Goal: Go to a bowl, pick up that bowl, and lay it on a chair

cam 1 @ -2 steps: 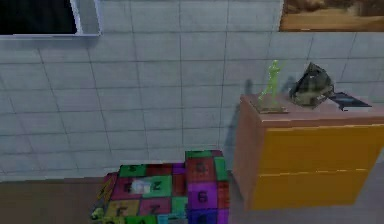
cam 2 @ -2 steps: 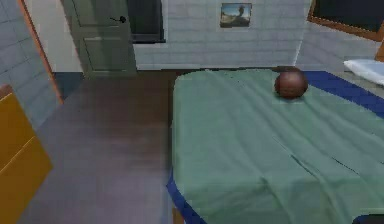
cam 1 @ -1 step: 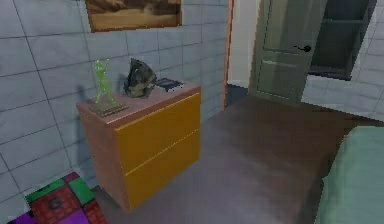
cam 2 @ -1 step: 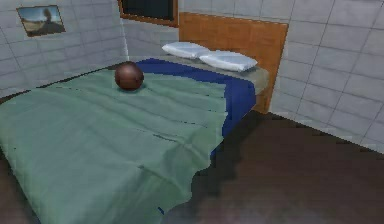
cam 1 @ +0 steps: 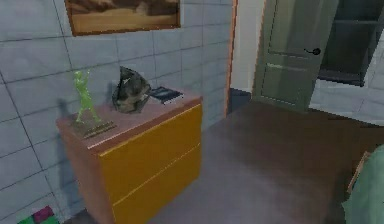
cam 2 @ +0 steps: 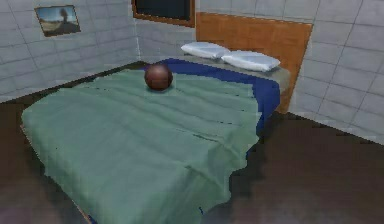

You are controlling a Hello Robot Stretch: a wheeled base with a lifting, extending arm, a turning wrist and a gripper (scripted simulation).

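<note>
A brown round ball-like thing (cam 2: pixel 158 76) lies on the green bedspread of a bed (cam 2: pixel 140 140) in the arm side view; whether it is a bowl cannot be told. On the orange-fronted dresser (cam 1: pixel 140 150) in the forward view stand a green figurine (cam 1: pixel 87 98), a dark grey bust-like object (cam 1: pixel 130 88) and a dark flat book-like item (cam 1: pixel 165 95).
The bed has a blue sheet (cam 2: pixel 245 90), two white pillows (cam 2: pixel 228 55) and an orange headboard (cam 2: pixel 250 35). A grey door (cam 1: pixel 293 50) stands ajar at the forward view's right. Pictures hang on the tiled walls (cam 1: pixel 120 15) (cam 2: pixel 57 17). Dark floor (cam 1: pixel 270 150) lies between.
</note>
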